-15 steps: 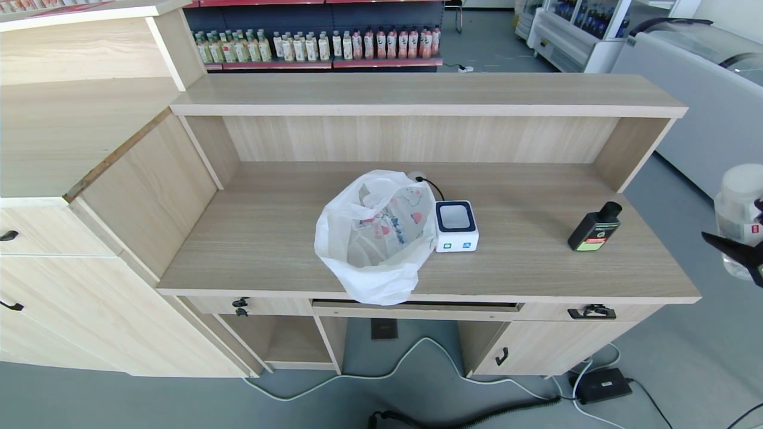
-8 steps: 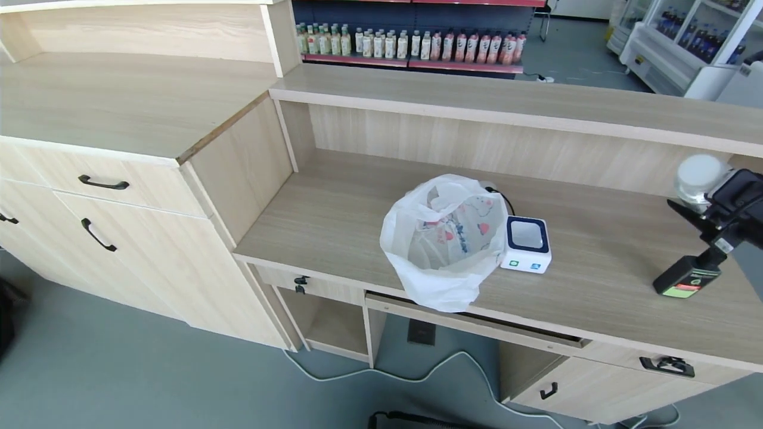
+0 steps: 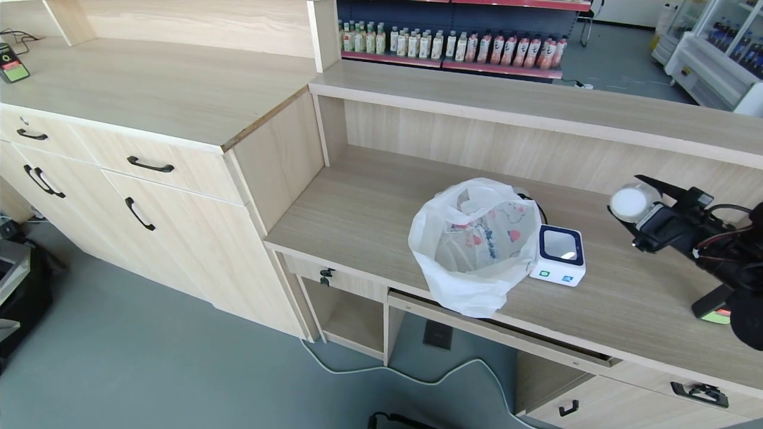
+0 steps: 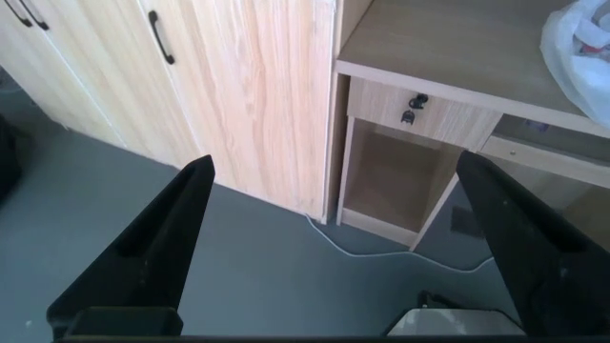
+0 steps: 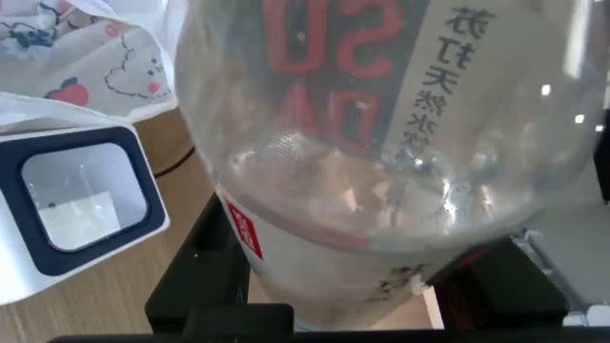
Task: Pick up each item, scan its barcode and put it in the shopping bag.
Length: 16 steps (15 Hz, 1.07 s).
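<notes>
Carried inward since 1 s ago: clear bottle [image 3: 630, 202], then out past the right end of the counter [image 3: 369, 220] and right of the dark bottle [image 3: 712, 305], now in the air over the counter, between dark bottle and scanner [image 3: 559, 262]. Panned left meanwhile with the head camera, hence the shifted framing.

Gripped around its body by the right gripper [image 3: 647, 215], jaws parted just to the bottle's width, 1 black finger on each of 2 sides, white cap turned toward the head camera. Near the scanner, apart from it.

Spread wide and holding nothing: left gripper [image 4: 334, 248], high over the grey floor [image 4: 238, 257] in front of the cabinet [image 4: 257, 95].

From the right wrist: red print on the clear bottle [image 5: 381, 143], the scanner [image 5: 81, 205] with its glass window facing up, the shopping bag [image 5: 95, 48] touching it. From the head: the white cap, the shopping bag [image 3: 471, 286] standing open at the counter's front edge, the dark bottle mostly hidden behind the right arm. From the left wrist: a drawer [image 4: 419, 110] with a key lock under the counter, and 1 corner of the shopping bag [image 4: 581, 48].
</notes>
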### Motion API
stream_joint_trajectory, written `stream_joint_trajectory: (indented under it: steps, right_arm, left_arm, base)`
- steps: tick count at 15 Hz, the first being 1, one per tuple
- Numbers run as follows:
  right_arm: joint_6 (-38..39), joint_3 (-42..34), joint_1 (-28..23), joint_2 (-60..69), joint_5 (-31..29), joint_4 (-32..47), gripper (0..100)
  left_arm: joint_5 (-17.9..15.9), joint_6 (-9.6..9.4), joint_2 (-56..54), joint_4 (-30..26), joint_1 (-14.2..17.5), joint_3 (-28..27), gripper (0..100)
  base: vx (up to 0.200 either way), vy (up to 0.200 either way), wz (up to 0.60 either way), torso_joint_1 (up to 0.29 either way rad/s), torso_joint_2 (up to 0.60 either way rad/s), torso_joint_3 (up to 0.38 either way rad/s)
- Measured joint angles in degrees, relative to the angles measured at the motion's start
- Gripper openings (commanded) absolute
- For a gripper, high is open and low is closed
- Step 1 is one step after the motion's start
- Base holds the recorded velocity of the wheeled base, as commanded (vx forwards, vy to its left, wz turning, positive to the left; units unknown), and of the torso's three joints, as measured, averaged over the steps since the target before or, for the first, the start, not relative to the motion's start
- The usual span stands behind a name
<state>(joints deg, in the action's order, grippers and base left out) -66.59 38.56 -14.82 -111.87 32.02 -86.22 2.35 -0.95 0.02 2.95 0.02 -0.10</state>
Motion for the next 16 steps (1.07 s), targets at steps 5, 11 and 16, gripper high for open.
stream_joint_trajectory:
  steps: [5,11,16]
  right_arm:
    - [0.10,0.13,1.00,-5.35,4.79,-1.19,0]
    - [0.16,0.90,1.16,-7.80,5.17,-1.26,0]
    - [1.69,2.50,1.40,-9.98,5.19,-3.33,0]
  left_arm:
    - [0.00,-0.02,0.00,0.02,0.05,0.00,100]
    - [-0.01,0.00,0.00,0.02,0.07,0.00,100]
    - [0.00,-0.02,0.00,0.02,0.05,0.00,100]
  base:
    - [0.000,0.000,0.00,0.000,0.00,0.000]
    - [0.000,0.000,0.00,0.000,0.00,0.000]
    - [0.000,0.000,0.00,0.000,0.00,0.000]
